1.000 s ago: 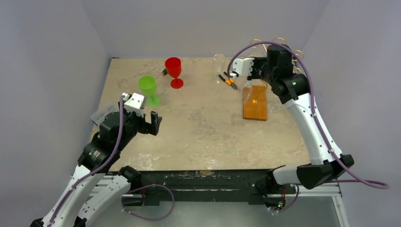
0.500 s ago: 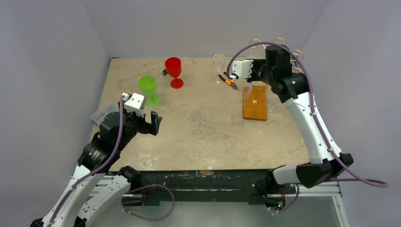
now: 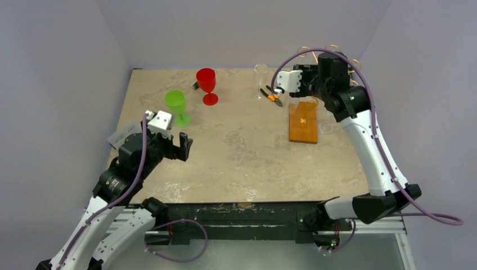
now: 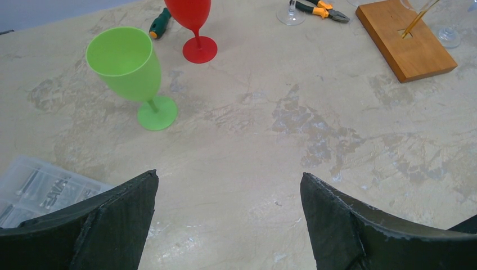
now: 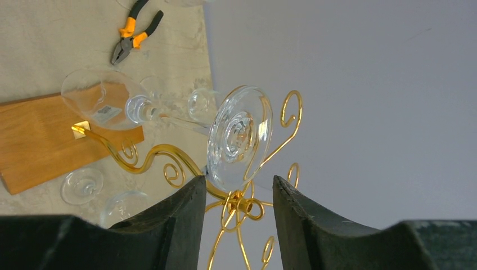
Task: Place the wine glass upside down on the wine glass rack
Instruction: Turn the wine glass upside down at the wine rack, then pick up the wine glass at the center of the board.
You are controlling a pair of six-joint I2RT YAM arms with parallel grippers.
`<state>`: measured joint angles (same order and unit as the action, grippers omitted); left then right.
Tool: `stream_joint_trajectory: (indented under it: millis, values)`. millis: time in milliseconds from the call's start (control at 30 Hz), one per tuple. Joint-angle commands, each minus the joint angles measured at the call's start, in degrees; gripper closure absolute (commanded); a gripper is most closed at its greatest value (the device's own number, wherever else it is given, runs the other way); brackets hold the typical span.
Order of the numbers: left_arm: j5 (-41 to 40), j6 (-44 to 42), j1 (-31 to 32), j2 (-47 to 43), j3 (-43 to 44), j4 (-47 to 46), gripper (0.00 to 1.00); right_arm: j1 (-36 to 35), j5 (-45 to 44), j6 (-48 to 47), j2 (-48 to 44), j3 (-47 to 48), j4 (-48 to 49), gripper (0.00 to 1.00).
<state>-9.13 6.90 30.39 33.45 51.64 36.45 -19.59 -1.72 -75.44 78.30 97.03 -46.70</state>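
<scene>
My right jaws are released: the two fingers [image 5: 169, 225] stand apart, and the foot of the wine glass [image 5: 239, 138] lies just in front of their tips, not squeezed. The glass hangs on the wine glass rack [image 5: 39, 146], foot up at one curled gold arm and bowl down over the wooden base. Orange pliers [image 5: 132, 31] lie on the bench [image 4: 253, 140] beyond the base. My left jaws are wide apart and grasp nothing. They hover over the bench, near a green cup [image 4: 126, 64] and a red cup [image 4: 191, 14], both upright.
</scene>
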Motion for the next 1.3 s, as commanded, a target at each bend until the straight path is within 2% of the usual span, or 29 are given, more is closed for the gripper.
stream_joint_trajectory:
  millis: [0, 100, 333, 600, 767, 967, 1267]
  values:
    - [0.7, 0.5, -0.4, -0.3, -0.2, -2.3, 0.07, -0.3, 1.6, 1.5, -2.3, 3.2, -1.5, 0.53]
    - [0.7, 0.5, -0.4, -0.2, -0.2, -2.3, 0.07, -0.3, 3.4, 2.7, -3.2, 4.2, -2.7, 0.46]
    - [0.6, 0.5, -0.4, 0.0, -0.2, -2.3, 0.07, -0.6, 7.9, 6.9, -6.3, 6.4, -7.3, 0.38]
    - [0.4, 0.5, -0.4, 0.2, -0.2, -2.2, 0.07, -0.6, 15.4, 15.7, -11.6, 7.2, -12.5, 0.20]
    - [0.4, 0.6, -0.4, 0.3, -0.2, -2.1, 0.07, -0.1, 21.1, 21.9, -16.5, 5.3, -14.2, 0.18]
    - [0.4, 0.6, -0.4, -0.1, -0.2, -2.2, 0.07, 5.3, 29.5, 28.3, -23.3, 1.2, -15.0, 0.16]
    - [0.6, 0.6, -0.4, -0.6, -0.2, -2.1, 0.07, 13.8, 35.1, 36.5, -34.7, -12.8, -11.7, 0.13]
